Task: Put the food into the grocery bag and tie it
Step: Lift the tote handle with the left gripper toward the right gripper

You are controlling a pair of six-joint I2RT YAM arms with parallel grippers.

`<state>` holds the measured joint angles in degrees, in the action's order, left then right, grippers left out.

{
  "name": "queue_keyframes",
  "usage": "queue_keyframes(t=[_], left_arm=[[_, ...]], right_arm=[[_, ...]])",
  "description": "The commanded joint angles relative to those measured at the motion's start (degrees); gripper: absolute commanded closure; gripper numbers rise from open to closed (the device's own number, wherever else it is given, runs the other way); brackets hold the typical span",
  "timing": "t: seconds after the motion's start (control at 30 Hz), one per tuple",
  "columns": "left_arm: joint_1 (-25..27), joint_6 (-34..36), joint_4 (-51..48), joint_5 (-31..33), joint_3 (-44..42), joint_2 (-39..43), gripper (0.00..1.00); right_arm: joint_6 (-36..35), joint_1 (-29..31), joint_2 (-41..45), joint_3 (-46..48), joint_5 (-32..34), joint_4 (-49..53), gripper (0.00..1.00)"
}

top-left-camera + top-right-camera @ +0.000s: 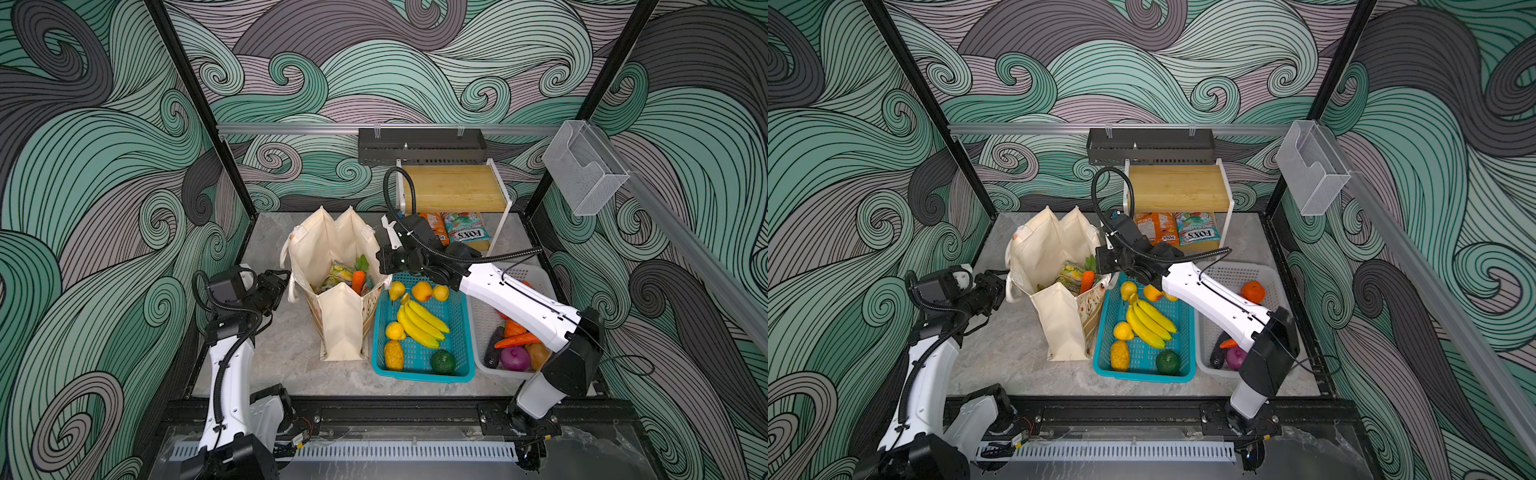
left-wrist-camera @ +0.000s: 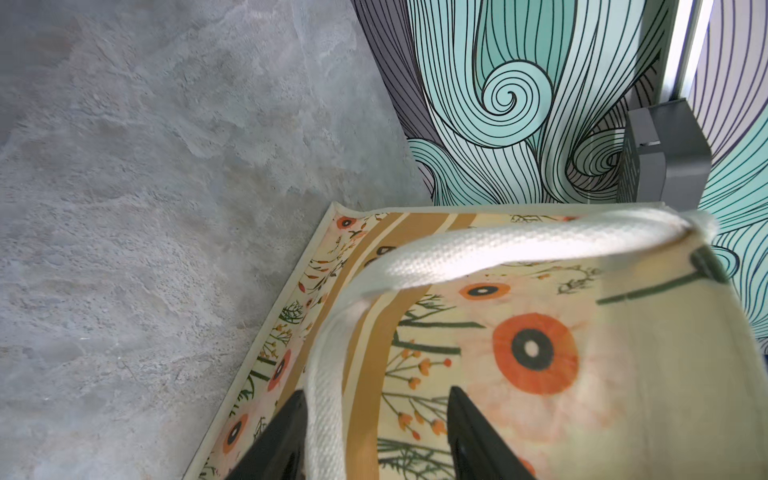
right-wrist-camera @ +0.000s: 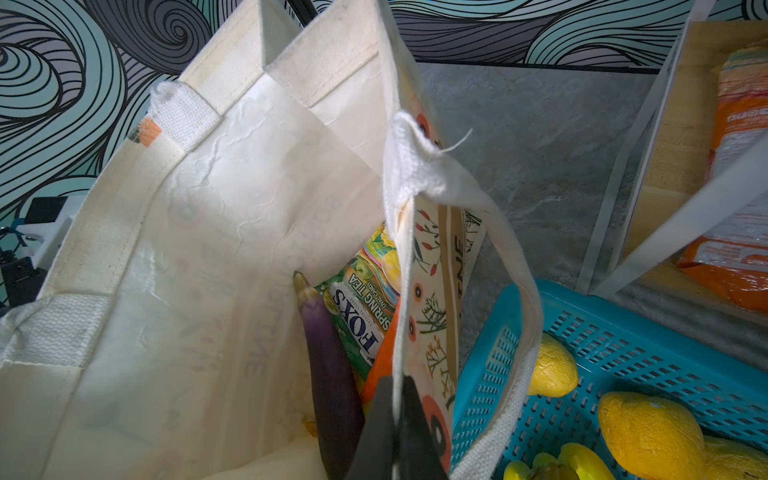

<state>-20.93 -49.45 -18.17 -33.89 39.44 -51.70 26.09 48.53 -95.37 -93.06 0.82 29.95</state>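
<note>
Between the two arms on the table point(image 1: 282, 349), the grocery bag point(image 1: 340, 320) stands open with food point(image 1: 358, 281) inside, the right gripper point(image 3: 397, 384) clenched on its rim and the left gripper point(image 2: 378, 390) with jaws apart around a strap handle point(image 2: 498, 249), so I think an uneven pull could tip it.

- Grocery bag point(image 1: 338, 320): cream floral tote, upright, open, on the tabletop point(image 1: 286, 349).
- Inside: carrot point(image 1: 358, 281), purple eggplant point(image 3: 328, 374), green FOX'S packet point(image 3: 357, 320).
- Bananas point(image 1: 419, 322) lie in the teal basket point(image 1: 419, 376).

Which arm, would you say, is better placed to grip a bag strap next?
Left: the left pincer straddles a strap, jaws apart; the right pincer is shut on the rim of the bag.
</note>
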Motion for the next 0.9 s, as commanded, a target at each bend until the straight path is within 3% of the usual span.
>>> queue_keyframes(t=[0.0, 0.13, 0.37, 0.5, 0.67, 0.87], left_arm=[[-0.25, -2.16, 5.14, -2.52, -1.54, -1.14, 0.43], [0.37, -5.24, 11.43, -2.34, -4.96, -2.78, 0.46], [2.25, -5.97, 14.39, -2.68, -4.73, -6.39, 0.62], [2.28, -5.74, 14.50, -1.01, -4.60, -6.05, 0.65], [0.93, -2.93, 8.79, -2.63, -0.62, -6.39, 0.97], [-3.01, 0.23, 1.29, 1.21, 4.89, 1.59, 1.00]], right_arm=[[-0.33, -0.16, 0.30, 0.60, -1.05, 0.91, 1.00], [-0.19, -0.23, -0.19, 0.11, -1.32, 0.92, 1.00], [-0.08, -0.26, -0.87, -0.12, -1.35, 0.96, 1.00], [0.04, -0.19, -0.98, 0.15, -1.32, 0.91, 1.00], [0.16, -0.19, -0.90, 0.24, -1.16, 1.09, 1.00], [0.44, -0.21, -0.79, 0.51, -1.35, 1.24, 1.00]])
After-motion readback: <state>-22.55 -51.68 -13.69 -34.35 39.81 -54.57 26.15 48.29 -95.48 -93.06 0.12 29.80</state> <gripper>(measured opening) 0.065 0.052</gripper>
